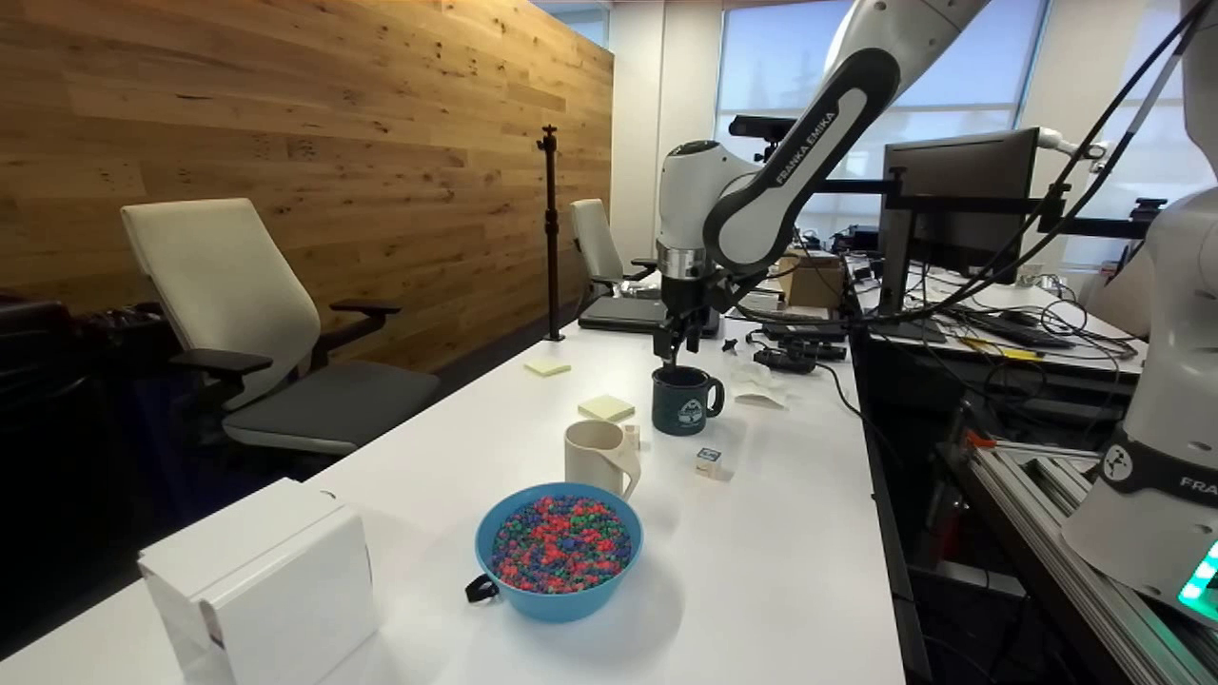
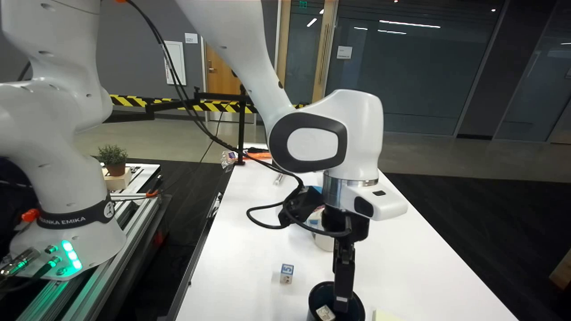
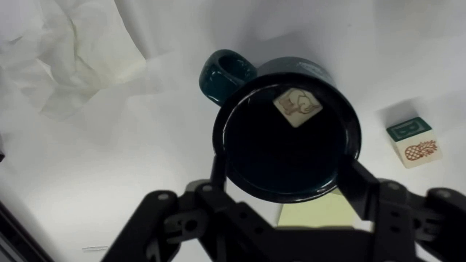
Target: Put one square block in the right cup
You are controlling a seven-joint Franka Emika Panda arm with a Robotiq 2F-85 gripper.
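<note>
The right cup, a dark glossy mug [image 1: 679, 404] with a side handle, stands upright on the table. It also shows in an exterior view [image 2: 315, 298] and in the wrist view [image 3: 287, 153]. A square wooden block [image 3: 297, 106] with a brown drawing shows within the mug's opening, apart from the fingers; that exterior view also shows this block [image 2: 325, 313]. My gripper [image 3: 284, 162] is open and empty, its fingertips wide apart over the mug's rim. The gripper [image 1: 679, 348] points down right above the mug in both exterior views [image 2: 341, 305].
A square block [image 1: 708, 463] and a second block [image 1: 632, 436] lie near the cream-white cup [image 1: 592, 461]. A lettered block [image 3: 415, 143] lies beside the mug. A blue bowl [image 1: 561, 604] of colourful bits, yellow notes [image 1: 606, 408], crumpled paper [image 1: 759, 385] and a white box [image 1: 276, 590] share the table.
</note>
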